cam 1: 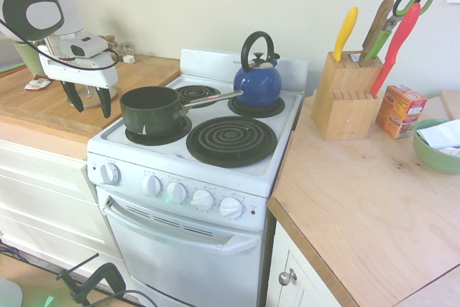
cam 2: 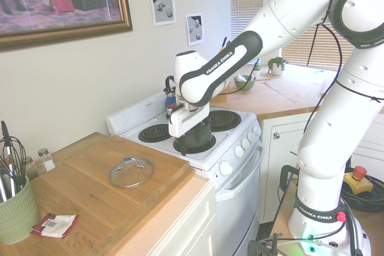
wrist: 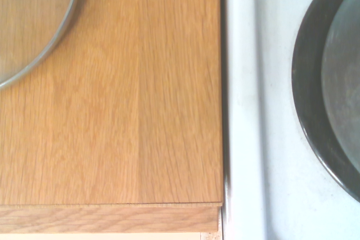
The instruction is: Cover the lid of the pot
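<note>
Pot (cam 1: 151, 109) and lid (cam 2: 131, 171) sit well apart as we look over the kitchen. Going from largest down, we see the white stove (cam 1: 194, 199) standing between two stretches of wooden tabletop (cam 2: 96, 190). The arm (cam 2: 264, 34) reaches across the stove's front corner, and its gripper (cam 1: 90, 98) hangs above the seam where tabletop meets stove, fingers spread and holding nothing. The dark green pot rests on the front burner nearest the gripper, open at the top, with its silver handle (cam 1: 212, 98) pointing toward the blue kettle (cam 1: 257, 80) on a back burner. The large front burner (cam 1: 231, 140) beside the pot is bare. On the tabletop at the other side of the stove we see a knife block (cam 1: 345, 95), an orange box (cam 1: 399, 111) and a green bowl (cam 1: 435, 149). The glass lid lies flat on the tabletop beside the stove, knob up, apart from the gripper; in the wrist view only an arc of its metal rim (wrist: 53, 37) shows at one corner, with the pot's dark edge (wrist: 309, 111) at the opposite side. Near the lid's tabletop end stand a green cup of utensils (cam 2: 15, 205) and a small red packet (cam 2: 55, 224).
</note>
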You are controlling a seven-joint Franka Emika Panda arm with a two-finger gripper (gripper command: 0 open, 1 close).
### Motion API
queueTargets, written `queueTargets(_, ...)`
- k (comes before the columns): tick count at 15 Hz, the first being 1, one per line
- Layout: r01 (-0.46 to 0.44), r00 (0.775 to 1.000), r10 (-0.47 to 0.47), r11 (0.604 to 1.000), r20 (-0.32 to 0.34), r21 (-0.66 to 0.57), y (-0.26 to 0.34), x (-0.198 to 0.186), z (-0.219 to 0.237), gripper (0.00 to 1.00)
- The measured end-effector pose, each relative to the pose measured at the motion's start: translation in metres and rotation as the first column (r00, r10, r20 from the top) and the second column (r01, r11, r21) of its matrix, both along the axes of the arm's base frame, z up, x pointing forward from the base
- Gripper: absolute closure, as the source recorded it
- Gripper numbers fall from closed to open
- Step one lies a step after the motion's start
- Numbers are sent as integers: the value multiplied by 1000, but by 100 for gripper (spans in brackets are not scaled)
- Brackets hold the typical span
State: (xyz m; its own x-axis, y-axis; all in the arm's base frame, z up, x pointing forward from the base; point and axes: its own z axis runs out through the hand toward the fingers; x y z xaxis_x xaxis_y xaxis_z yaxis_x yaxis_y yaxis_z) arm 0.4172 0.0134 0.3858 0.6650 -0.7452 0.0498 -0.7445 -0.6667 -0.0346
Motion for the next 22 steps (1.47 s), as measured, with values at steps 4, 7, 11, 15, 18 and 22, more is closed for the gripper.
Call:
queueTargets(4, -16, 1000, 16, 1000, 21, -6, 11, 6, 10, 0)
queueTargets(7, -58, 996, 59, 998, 70, -15, 52, 21, 43, 0)
queueTargets(11, -153, 984, 153, 988, 94, -7, 105, 61, 63, 0)
queueTargets(15, -229, 971, 231, 973, 66, -36, 141, 119, 53, 0)
queueTargets(18, -274, 961, 276, 959, 25, -77, 149, 137, 27, 0)
queueTargets(22, -331, 943, 331, 938, -21, -103, 166, 146, -11, 0)
